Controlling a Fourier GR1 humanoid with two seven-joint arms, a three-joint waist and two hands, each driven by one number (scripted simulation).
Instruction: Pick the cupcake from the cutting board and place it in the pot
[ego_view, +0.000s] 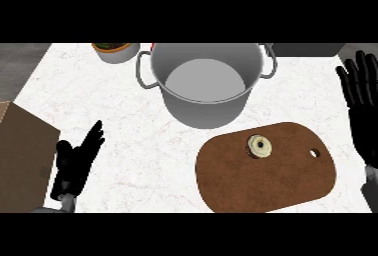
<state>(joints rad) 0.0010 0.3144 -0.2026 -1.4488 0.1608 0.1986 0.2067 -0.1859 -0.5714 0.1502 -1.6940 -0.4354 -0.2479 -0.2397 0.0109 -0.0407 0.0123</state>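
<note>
In the head view, what lay nearest you was the left robot hand (76, 161), coming up from the lower left edge on its grey forearm. Its fingers were straight and held close together, pointing up and a little to the right, with the thumb set apart on the left; it held nothing and hovered over bare tabletop (125, 120). Your right robot hand (362, 85) stood along the right edge, fingers straight, spread and pointing up, also holding nothing, well apart from the board.

Between the two hands lay the brown cutting board (267, 170), rounded at the corners, tilted slightly, with a small hole near its right end. Just beyond its upper edge stood the grey pot (207, 75), open, with a handle on each side and a pale, bare floor. Nothing stood between board and pot. At the upper left you had a small white container (114, 51) with something dark green in it, near the pot's left handle. A brown box (26, 160) sat at the left edge, just beside your left hand. A dark grey object (308, 49) showed at the top right.

The cupcake (259, 146) sat on the upper middle of the board, seen from above as a small pale ring with a dark centre, untouched.
</note>
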